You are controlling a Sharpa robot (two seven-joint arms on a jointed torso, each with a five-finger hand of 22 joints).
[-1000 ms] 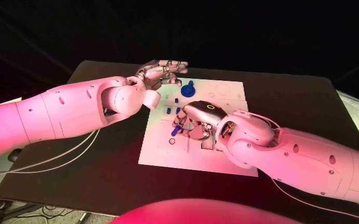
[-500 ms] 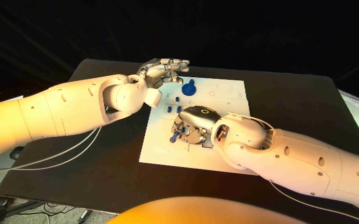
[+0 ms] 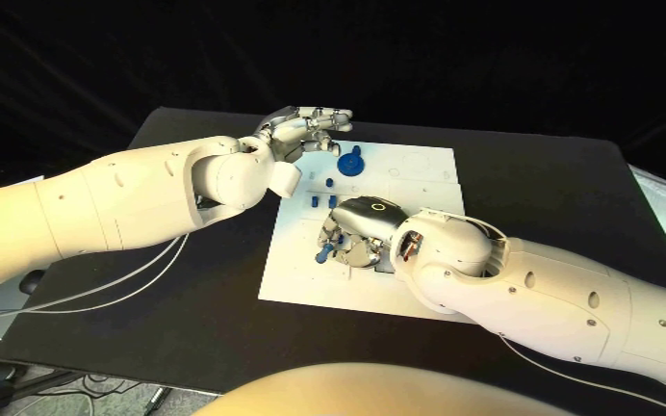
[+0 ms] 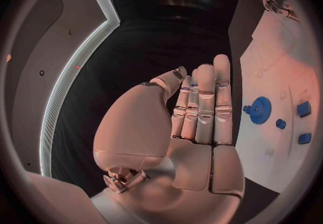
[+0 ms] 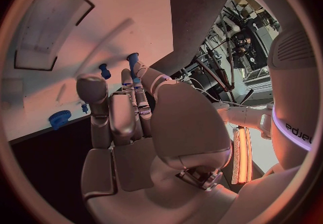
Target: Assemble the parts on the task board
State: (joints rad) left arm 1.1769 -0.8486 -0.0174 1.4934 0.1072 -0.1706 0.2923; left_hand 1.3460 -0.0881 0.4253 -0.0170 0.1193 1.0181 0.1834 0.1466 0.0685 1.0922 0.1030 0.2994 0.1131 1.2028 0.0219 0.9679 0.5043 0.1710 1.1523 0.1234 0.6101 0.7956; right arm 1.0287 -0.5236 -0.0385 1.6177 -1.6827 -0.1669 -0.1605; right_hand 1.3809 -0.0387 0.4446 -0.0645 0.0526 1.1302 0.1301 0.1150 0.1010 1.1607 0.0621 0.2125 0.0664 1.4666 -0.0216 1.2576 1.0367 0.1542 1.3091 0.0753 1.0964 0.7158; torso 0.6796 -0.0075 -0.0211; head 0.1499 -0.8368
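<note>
The task board (image 3: 417,170) is lying flat in the middle of the black table (image 3: 555,185), and everything below is placed against it. Standing in it near its far left corner is a blue gear (image 3: 348,163), also showing in the left wrist view (image 4: 260,110) with small blue parts (image 4: 303,109) beside it on the white plate. Just nearer than the gear, a few small blue pegs (image 3: 326,202) are sitting in the board's left half.

The right hand (image 3: 355,233) is resting over the middle of the board, fingers curled down toward the plate, pinching a blue peg (image 3: 323,253) that is sticking out on the board's left side; the right wrist view shows this peg (image 5: 132,60) held upright at the fingertips (image 5: 137,81), with another peg (image 5: 104,69) standing on the board just beside it.

The left hand (image 3: 301,131) is hovering just off the board's far left corner, near the gear without touching it; its fingers (image 4: 205,100) are lying straight and side by side, with nothing in them.

Bare white plate is showing along the board's far right part and near left corner. Dark table is lying open on every side of the board, widest to its right, and black backdrop is rising beyond its far edge.
</note>
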